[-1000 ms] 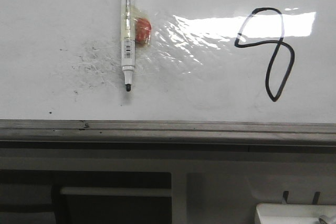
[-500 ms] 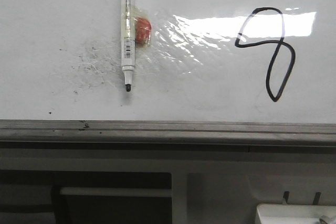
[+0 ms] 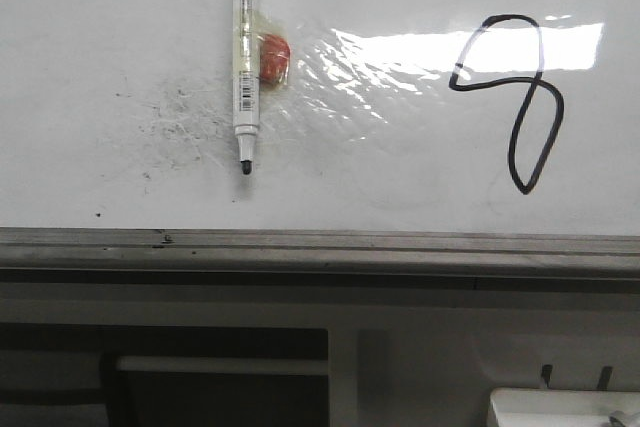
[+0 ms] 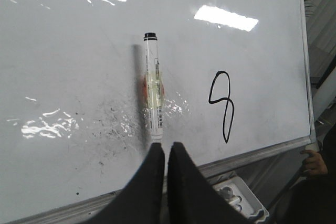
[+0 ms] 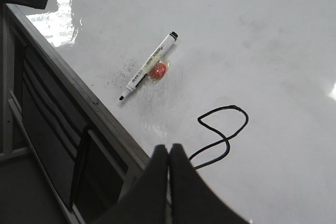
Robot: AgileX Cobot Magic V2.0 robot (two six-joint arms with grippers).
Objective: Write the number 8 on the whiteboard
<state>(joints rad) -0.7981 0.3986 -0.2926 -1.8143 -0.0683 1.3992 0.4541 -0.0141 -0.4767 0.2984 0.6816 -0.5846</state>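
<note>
The number 8 (image 3: 510,97) sits complete on the whiteboard (image 3: 400,197), right of centre, lopsided. Writing looks done; next move is probably just backing off. Marker (image 3: 245,57) lies uncapped to its left, red blob (image 3: 274,57) beside it. Left gripper (image 4: 165,153) and right gripper (image 5: 169,156): jaws clenched, empty, clear of board.

The marker (image 4: 153,87) is lying on the whiteboard (image 4: 63,51) just ahead of the left hand (image 4: 165,148), its tip nearest that hand. The number 8 (image 5: 220,132) is sitting just ahead of the right hand (image 5: 169,150), with the marker lying farther off.
</note>
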